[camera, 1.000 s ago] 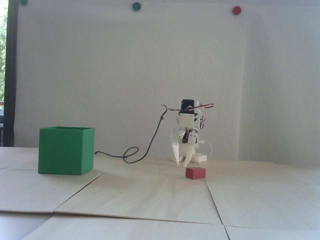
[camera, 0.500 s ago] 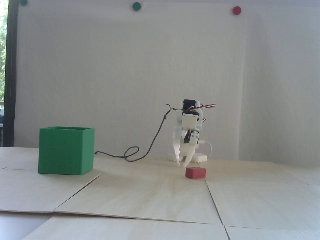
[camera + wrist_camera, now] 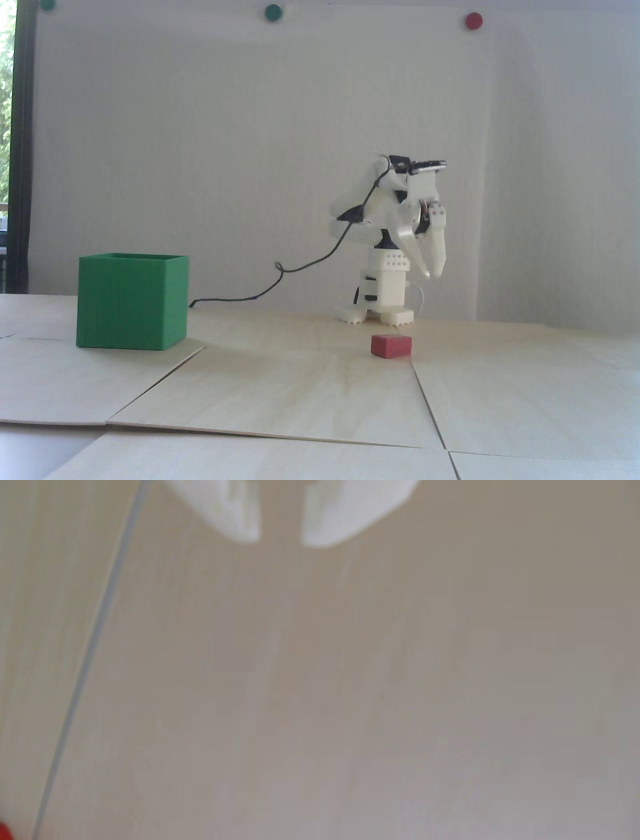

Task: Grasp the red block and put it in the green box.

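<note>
In the fixed view the small dark-red block [image 3: 391, 346] lies on the pale wooden table in front of the arm's base. The large green box [image 3: 132, 300] stands far to its left, open side up. My white gripper [image 3: 432, 276] hangs in the air above and slightly right of the block, fingers pointing down, well clear of it. In the blurred wrist view the gripper [image 3: 280, 542] shows a narrow gap with bare table between the tips and nothing held. A sliver of the red block [image 3: 3, 831] shows at the bottom left corner.
A black cable [image 3: 300, 270] runs from the arm down toward the box. The arm's white base [image 3: 382, 300] stands behind the block. Seams between plywood panels [image 3: 425, 400] cross the table. A white wall with coloured dots [image 3: 473, 20] backs the scene.
The arm has risen from a folded pose. The gripper has lifted off the table beside the block and swung up and to the right. Block and box have not moved.
</note>
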You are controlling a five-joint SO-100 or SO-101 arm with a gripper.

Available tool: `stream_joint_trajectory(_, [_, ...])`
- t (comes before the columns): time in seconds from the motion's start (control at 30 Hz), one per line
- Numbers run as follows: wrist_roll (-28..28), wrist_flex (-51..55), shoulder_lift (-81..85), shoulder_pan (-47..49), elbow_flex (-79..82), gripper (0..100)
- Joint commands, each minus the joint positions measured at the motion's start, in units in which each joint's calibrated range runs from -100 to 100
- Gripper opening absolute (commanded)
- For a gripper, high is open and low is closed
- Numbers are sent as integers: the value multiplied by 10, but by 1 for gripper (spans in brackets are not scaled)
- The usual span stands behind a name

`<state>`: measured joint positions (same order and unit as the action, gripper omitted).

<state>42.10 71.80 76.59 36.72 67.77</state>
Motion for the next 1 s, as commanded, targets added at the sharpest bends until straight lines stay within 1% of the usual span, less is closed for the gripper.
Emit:
stream_joint_trajectory(0.0, [-27,17,-298,-1,-326,3])
stream_joint_trajectory(0.17, [-31,91,-532,-11,-545,3])
stream_joint_trajectory(0.23, [-50,107,-657,-29,-668,3])
stream_joint_trajectory(0.4, [-63,107,-838,-64,-820,3])
stream_joint_trajectory(0.67, [-67,105,-1003,-105,-953,3])
stream_joint_trajectory(0.83, [-106,113,-1058,-139,-1040,3])
stream_joint_trajectory(0.87, [-116,129,-1067,-151,-1063,3])
stream_joint_trajectory(0.97, [-120,170,-1074,-159,-1078,3])
